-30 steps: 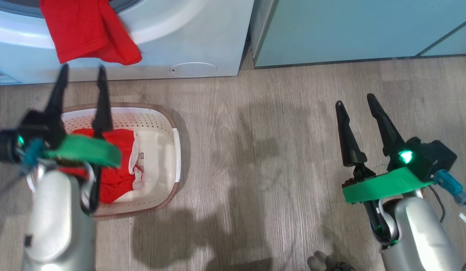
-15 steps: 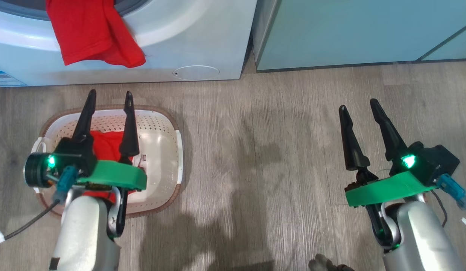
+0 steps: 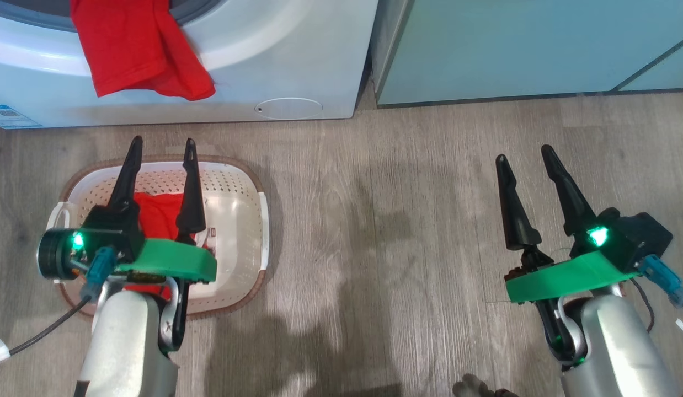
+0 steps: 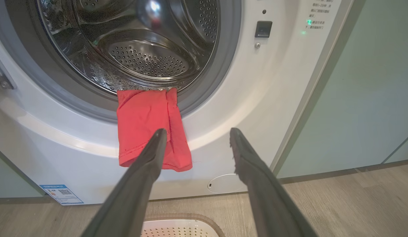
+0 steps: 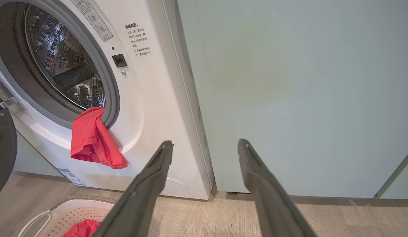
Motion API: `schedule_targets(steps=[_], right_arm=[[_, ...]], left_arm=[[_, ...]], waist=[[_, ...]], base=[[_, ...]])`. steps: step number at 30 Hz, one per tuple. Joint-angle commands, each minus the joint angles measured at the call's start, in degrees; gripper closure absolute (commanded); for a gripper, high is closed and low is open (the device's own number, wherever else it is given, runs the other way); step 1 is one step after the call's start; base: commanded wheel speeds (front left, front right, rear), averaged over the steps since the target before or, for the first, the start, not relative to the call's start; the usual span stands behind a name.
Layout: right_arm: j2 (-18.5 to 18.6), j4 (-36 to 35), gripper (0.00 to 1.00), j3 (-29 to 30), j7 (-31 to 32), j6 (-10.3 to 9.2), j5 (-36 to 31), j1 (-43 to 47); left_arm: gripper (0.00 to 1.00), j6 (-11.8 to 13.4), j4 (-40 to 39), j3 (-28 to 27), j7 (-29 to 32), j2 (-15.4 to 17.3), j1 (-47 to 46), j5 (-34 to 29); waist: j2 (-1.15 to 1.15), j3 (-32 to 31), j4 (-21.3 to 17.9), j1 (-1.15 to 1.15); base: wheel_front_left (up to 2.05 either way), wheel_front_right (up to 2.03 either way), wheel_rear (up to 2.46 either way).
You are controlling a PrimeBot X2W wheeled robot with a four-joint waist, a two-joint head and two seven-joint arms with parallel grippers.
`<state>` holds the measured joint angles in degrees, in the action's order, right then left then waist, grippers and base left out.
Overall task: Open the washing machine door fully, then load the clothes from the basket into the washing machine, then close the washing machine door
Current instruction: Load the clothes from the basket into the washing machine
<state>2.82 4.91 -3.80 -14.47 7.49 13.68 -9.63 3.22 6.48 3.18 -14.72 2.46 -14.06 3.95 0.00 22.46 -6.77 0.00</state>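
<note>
Grey wood-plank flooring (image 3: 374,220) ran up to the white washing machine (image 3: 297,49) and the pale teal cabinet (image 3: 512,44) standing just beside it on the right. The washing machine door (image 5: 1,151) stood swung open on the left, and from the right wrist I could see only a slice of its dark edge. One red garment (image 3: 137,49) hung half out of the steel drum (image 4: 141,49). It was draped over the grey seal (image 4: 223,65) and down the white front, above and to the left of the round flap (image 3: 289,108). A blue sticker (image 3: 5,116) marked the machine's lower left corner.

On the floor in front of the machine sat the basket (image 3: 231,187), with more red clothes (image 3: 159,215) bunched in its left half. The left gripper (image 3: 163,142) hovered over the basket, its two dark fingers spread wide and holding nothing, tips pointing toward the machine. The right gripper (image 3: 523,154) hung well apart to the right over bare floor, likewise spread and empty, facing the cabinet.
</note>
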Motion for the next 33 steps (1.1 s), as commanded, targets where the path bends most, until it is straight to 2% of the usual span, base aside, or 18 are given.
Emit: schedule_targets(steps=[1, 9, 16, 33], right_arm=[[0.06, -1.6, 0.0, -1.3, -0.52, 0.0, 0.41, 0.37], [0.06, -1.67, 0.0, -1.42, -0.52, 0.0, 0.49, 0.18], [0.06, -2.44, 0.0, -2.16, -0.52, 0.0, 0.92, -0.62], [0.06, -2.09, 0.0, -5.49, -0.52, 0.0, 3.17, -3.97]], left_arm=[[0.0, 0.49, -1.91, -1.98, -0.28, 0.44, -0.18, -0.33], [0.0, 0.25, -0.74, -1.77, -0.28, 0.43, -0.16, -0.07], [0.0, 0.54, 4.07, -3.15, -0.28, 0.87, -2.9, -1.0], [0.0, 1.73, 23.08, -7.29, -0.1, 8.83, -25.86, -1.39]], waist=[[0.0, -0.01, -0.03, 0.0], [0.0, 0.45, -0.33, 0.0], [0.0, 4.29, -1.34, 0.0], [0.0, 12.45, -6.06, 0.0]], base=[[0.0, 0.0, 0.0], [0.0, 0.0, 0.0], [0.0, 0.0, 0.0], [0.0, 0.0, 0.0]])
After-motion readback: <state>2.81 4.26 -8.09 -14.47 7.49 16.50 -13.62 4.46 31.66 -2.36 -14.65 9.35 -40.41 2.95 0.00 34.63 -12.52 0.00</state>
